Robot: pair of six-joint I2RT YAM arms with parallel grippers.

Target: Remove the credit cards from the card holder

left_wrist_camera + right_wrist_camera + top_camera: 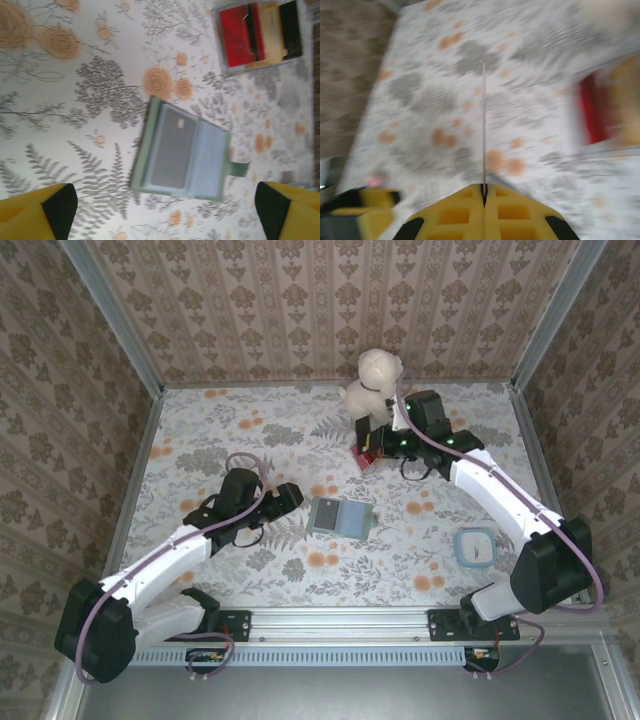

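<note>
Though opened flat at mid-table, not yet emptied: card holder [340, 517] with one dark card [172, 147] showing in its left pocket. Pinched edge-on in the clenched right gripper [484, 192], over by the striped block [368, 452] at the far side: a thin card [483, 125], seemingly one already out. Just left of the holder, spread wide and empty: left gripper [290, 498]. Bare table [250, 430] all round the holder; plush toy [375, 380] and side walls [560, 390] well apart.

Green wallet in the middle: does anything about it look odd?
Nothing damaged. The sage-green folding card holder lies open and slightly crooked on the floral tablecloth, a dark grey card tucked inside. The right claw pinches a thin card edge-on.
</note>
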